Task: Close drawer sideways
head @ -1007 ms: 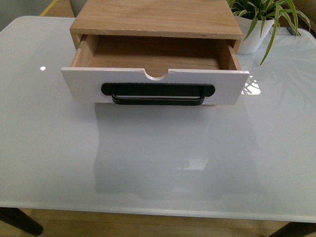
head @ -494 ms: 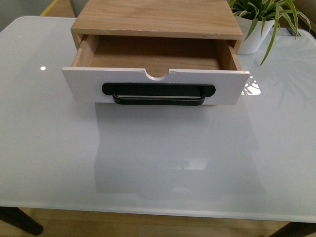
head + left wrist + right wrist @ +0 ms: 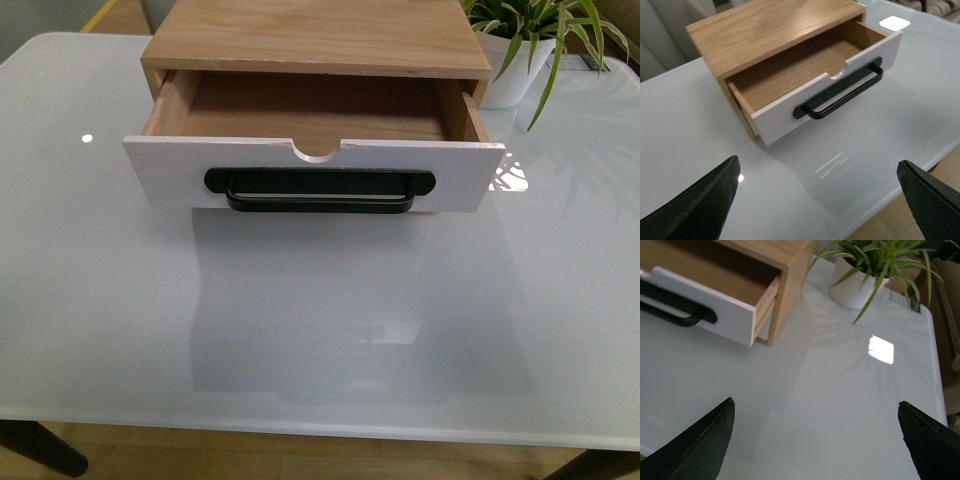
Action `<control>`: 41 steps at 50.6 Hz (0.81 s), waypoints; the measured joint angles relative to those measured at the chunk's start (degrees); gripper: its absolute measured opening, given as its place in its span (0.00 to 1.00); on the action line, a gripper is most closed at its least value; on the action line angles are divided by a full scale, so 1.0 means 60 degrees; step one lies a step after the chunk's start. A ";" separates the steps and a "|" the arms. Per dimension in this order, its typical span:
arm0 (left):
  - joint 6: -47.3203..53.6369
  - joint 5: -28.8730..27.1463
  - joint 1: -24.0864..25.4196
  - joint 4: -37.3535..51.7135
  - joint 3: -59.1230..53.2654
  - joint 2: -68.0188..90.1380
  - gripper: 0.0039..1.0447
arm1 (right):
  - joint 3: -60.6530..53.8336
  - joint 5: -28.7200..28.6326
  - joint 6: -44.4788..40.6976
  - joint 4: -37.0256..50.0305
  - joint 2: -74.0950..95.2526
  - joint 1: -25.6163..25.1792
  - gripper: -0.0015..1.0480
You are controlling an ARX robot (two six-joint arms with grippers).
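Found the drawer [image 3: 312, 180] pulled well out of its wooden case [image 3: 315, 35], upper centre of the front view, white panel facing the camera, case standing on the pale glossy counter [image 3: 320, 340]. Noted the black bar handle [image 3: 320, 192] across the panel below the notched top edge, and nothing visible inside. Logged the left end effector [image 3: 817, 167] as released, with dark fingers [image 3: 700, 205] spread to the lower corners of the left wrist view, nothing between them, well short of the drawer's near corner. Logged the right end effector [image 3: 816, 406] likewise released and empty, over bare counter at the bottom of the right wrist view, with the panel's end at upper left and a potted plant [image 3: 855, 287] at top centre. Judged the closing not yet begun; no contact anywhere. Recommend pushing on the flat white panel rather than hooking the handle: lay the outer side of one finger against the panel near its middle and press straight toward the case, along the slide line. Avoid loading one end only, to keep from racking the drawer or shoving the whole case across the counter; cannot tell from these views about any fixing of the case, so possibly free to slide. Keep the right arm low and clear of the plant leaves. Ease off once flush with the case front.
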 joint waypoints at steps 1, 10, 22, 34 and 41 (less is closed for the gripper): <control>0.0372 0.0171 -0.0127 0.0153 0.0102 0.0452 0.92 | 0.0069 -0.0128 -0.0474 0.0186 0.0350 0.0098 0.91; 0.2484 0.0885 -0.1013 0.0393 0.0568 0.2393 0.92 | 0.0678 -0.0674 -0.2827 0.0816 0.2361 0.0787 0.91; 0.4980 0.1464 -0.1894 0.0346 0.1151 0.4335 0.92 | 0.1526 -0.0965 -0.5220 0.1217 0.4801 0.1399 0.91; 0.6604 0.1712 -0.2382 0.0219 0.2058 0.6120 0.92 | 0.2266 -0.0991 -0.6976 0.1406 0.6437 0.1891 0.91; 0.7282 0.1923 -0.2452 0.0033 0.2721 0.7012 0.92 | 0.2699 -0.0903 -0.7817 0.1486 0.7242 0.2346 0.91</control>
